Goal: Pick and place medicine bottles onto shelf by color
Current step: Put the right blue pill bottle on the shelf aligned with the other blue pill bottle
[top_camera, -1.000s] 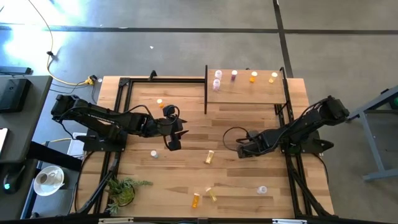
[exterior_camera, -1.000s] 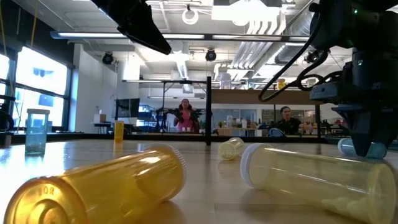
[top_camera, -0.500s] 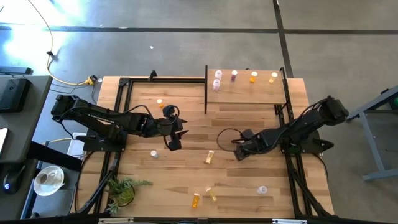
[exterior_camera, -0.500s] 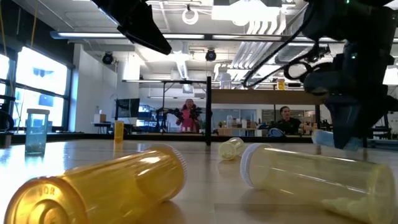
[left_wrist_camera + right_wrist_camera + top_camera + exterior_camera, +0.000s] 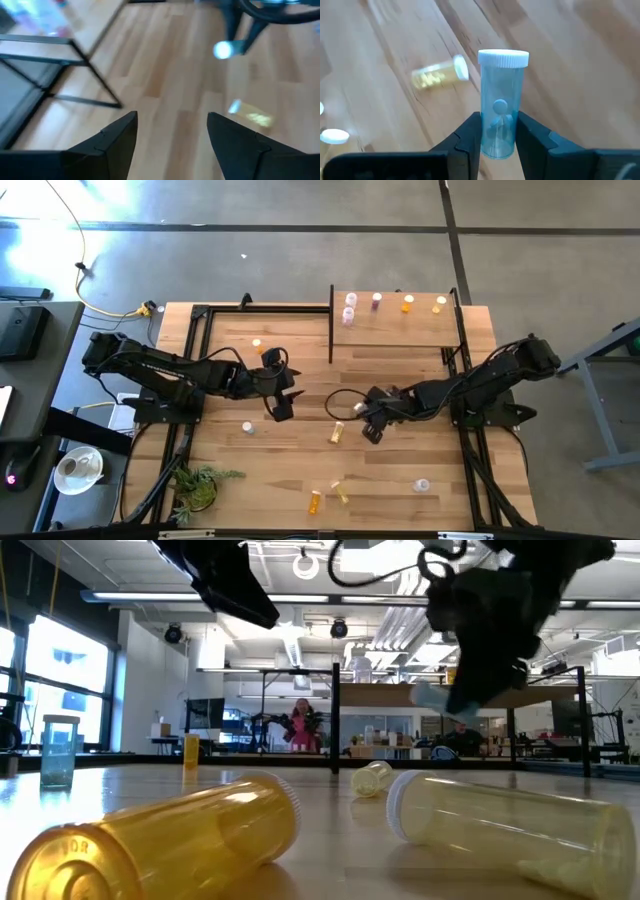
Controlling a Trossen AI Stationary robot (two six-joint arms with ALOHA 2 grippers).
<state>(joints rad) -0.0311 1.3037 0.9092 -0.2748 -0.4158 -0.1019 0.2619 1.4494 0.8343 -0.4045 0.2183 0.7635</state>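
— Right claw (image 5: 498, 131)?
— Clamped on a clear blue bottle (image 5: 500, 102) with white cap, lifted above mid-desk (image 5: 400, 470), right of a lying yellow bottle (image 5: 337, 432).
— Left claw (image 5: 281, 402)?
— Spread wide, empty, over the desk's left half (near an upright bottle (image 5: 248, 427)).
— Shelf (image 5: 400, 330)?
— Far right; five bottles standing on it.
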